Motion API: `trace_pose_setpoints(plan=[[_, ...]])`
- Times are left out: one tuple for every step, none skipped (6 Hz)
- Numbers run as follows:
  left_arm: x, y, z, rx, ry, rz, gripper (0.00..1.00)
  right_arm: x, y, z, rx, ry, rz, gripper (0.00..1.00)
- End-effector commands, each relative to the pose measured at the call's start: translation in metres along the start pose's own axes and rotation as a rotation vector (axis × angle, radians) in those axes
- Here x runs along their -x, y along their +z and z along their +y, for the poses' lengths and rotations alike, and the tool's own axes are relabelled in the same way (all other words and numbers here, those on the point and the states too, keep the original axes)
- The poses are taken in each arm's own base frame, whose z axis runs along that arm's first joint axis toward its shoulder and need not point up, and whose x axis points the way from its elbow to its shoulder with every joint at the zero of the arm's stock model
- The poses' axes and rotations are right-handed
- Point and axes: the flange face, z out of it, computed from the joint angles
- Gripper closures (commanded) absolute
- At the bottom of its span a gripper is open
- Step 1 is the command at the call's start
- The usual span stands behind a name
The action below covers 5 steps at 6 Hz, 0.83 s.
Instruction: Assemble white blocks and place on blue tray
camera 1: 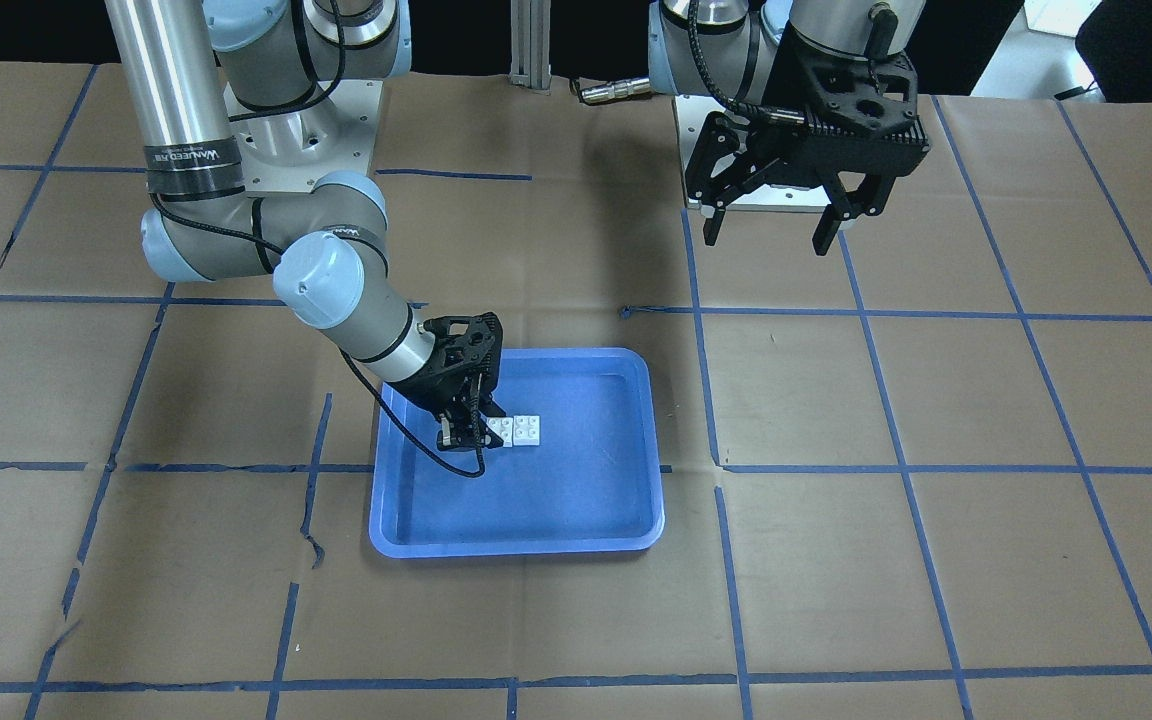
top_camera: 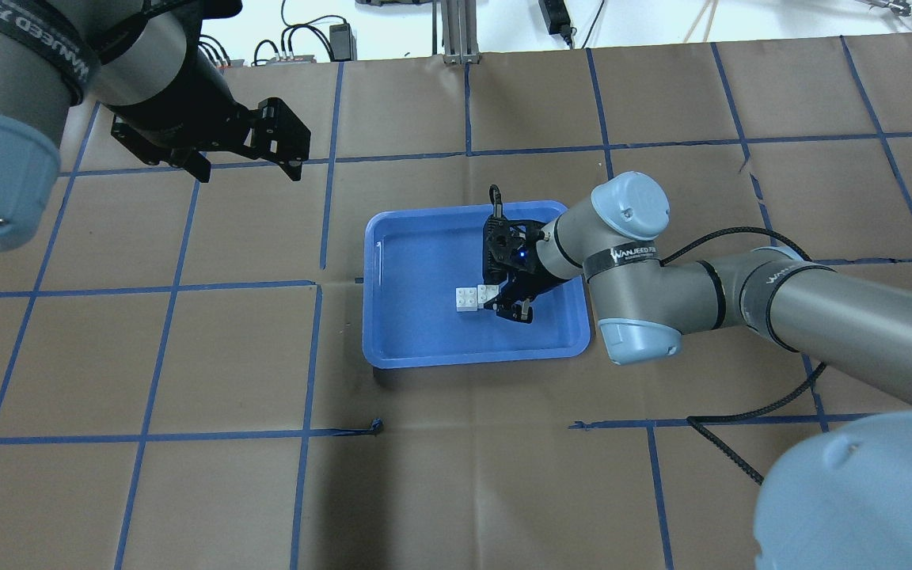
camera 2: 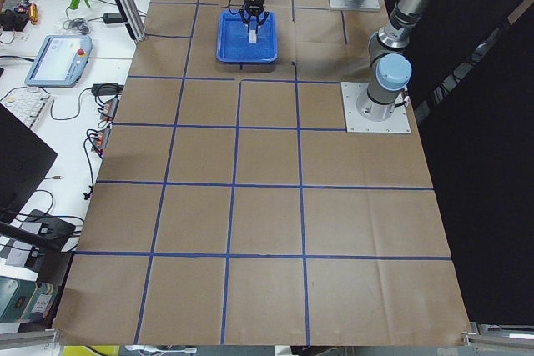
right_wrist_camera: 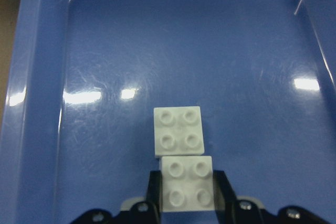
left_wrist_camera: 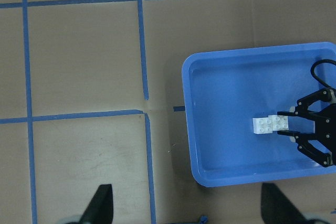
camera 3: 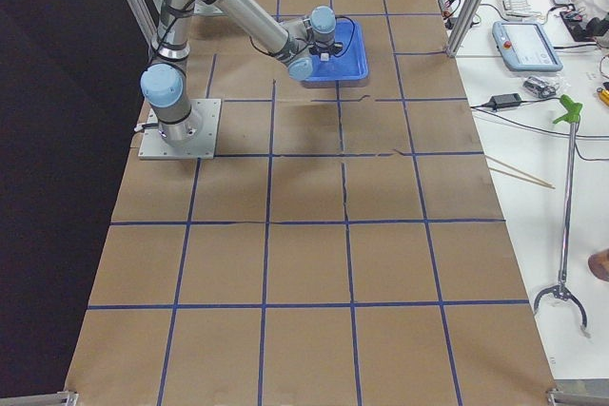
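Inside the blue tray (camera 1: 516,548), the right fingers (right_wrist_camera: 154,188) clasp the nearer white block (right_wrist_camera: 187,190), which touches the second white block (right_wrist_camera: 178,132); whether they interlock you cannot tell. Left fingers (camera 1: 833,222) hang spread above the bench (camera 1: 936,400). You likely have only release left

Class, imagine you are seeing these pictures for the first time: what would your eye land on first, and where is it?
The blue tray stands out at the middle of the brown, blue-taped table, with two white blocks side by side inside it. The right gripper reaches down into the tray, its fingers closed on one block. The left gripper hangs open and empty above the table.
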Motion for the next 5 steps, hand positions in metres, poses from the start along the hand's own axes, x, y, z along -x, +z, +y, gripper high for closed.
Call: trace_pose_setpoints(plan=[[0.0001,0.0,0.0,0.0,0.0,0.0,0.01,0.0,-0.0017,-0.0009,0.0,0.009,0.002,0.77],[0.0001,0.0,0.0,0.0,0.0,0.0,0.01,0.0006,-0.0014,-0.0006,0.0,0.01,0.001,0.77],[0.0001,0.0,0.0,0.0,0.0,0.0,0.01,0.0006,-0.0013,-0.0006,0.0,0.01,0.001,0.77],[0.0001,0.0,0.0,0.0,0.0,0.0,0.01,0.0,-0.0017,-0.0011,-0.002,0.009,0.002,0.77],[0.0001,0.0,0.0,0.0,0.0,0.0,0.01,0.0006,-0.0014,-0.0007,-0.001,0.008,0.001,0.73]])
